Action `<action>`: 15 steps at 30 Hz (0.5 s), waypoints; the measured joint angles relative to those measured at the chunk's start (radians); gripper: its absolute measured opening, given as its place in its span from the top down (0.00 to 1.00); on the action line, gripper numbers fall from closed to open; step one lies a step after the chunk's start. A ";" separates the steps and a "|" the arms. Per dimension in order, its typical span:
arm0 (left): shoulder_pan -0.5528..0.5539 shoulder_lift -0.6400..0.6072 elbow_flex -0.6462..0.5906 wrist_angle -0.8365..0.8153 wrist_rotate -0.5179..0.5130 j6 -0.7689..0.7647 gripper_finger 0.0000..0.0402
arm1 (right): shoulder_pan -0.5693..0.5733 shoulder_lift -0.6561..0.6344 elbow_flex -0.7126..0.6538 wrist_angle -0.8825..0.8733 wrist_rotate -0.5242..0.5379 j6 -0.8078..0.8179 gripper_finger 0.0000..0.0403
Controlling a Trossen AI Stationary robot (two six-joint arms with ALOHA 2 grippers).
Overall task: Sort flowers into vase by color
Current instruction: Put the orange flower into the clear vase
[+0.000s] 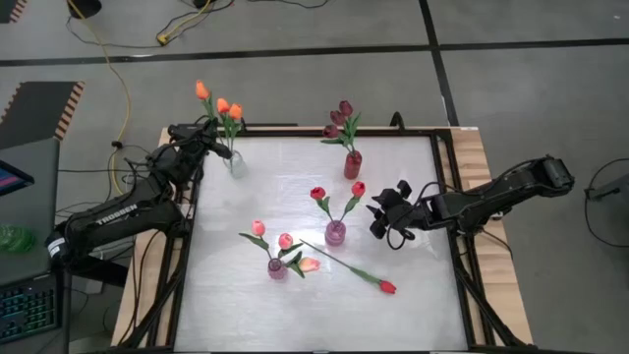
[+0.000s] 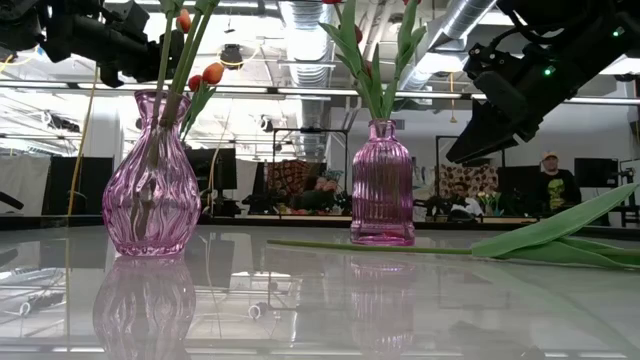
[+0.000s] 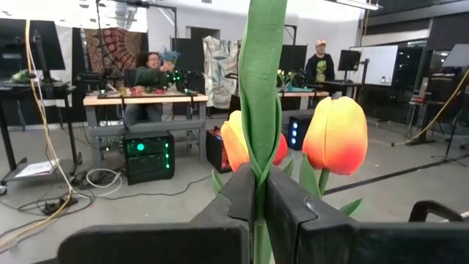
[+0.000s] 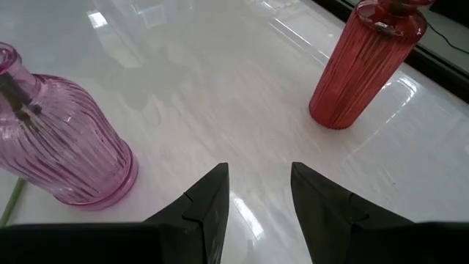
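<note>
Three orange tulips (image 1: pixel 223 105) rise over a clear vase (image 1: pixel 234 162) at the far left. My left gripper (image 1: pixel 209 133) is beside them, shut on a green stem. Maroon tulips stand in a red vase (image 1: pixel 352 164), red ones in a pink vase (image 1: pixel 335 232), and pink ones in a second pink vase (image 1: pixel 278 267). One red tulip (image 1: pixel 354 270) lies flat on the table. My right gripper (image 1: pixel 385 214) hovers open to the right of the red-tulip vase (image 4: pixel 62 147), with nothing between its fingers. My left gripper pinches a green stem with its leaf (image 3: pixel 260 176) between its two fingers, below the orange heads (image 3: pixel 335 136). The fingers come in about level from the table's left side and lie across the stem, which stands upright. The fingers hide the stem's lower end.
The lying tulip's stem (image 2: pixel 400 247) and leaf (image 2: pixel 560 235) stretch across the table near the front. Black rails (image 1: pixel 477 167) border the white tabletop. Cables lie on the floor beyond the table, and people sit at desks in the room behind.
</note>
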 joint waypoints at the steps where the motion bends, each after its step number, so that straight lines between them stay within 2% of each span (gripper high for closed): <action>1: 0.000 0.000 0.000 0.000 -0.001 -0.010 0.99 | 0.000 0.000 0.000 0.000 0.001 -0.004 0.57; 4: 0.000 0.000 0.000 0.000 -0.001 -0.026 0.95 | 0.000 0.000 0.000 0.000 0.000 -0.006 0.57; 10: 0.000 0.000 0.000 -0.005 -0.053 -0.025 0.80 | 0.000 0.000 0.000 0.000 0.000 -0.007 0.57; 15: 0.000 -0.014 0.000 -0.086 -0.058 -0.016 0.69 | 0.000 0.000 0.000 0.000 0.000 -0.006 0.57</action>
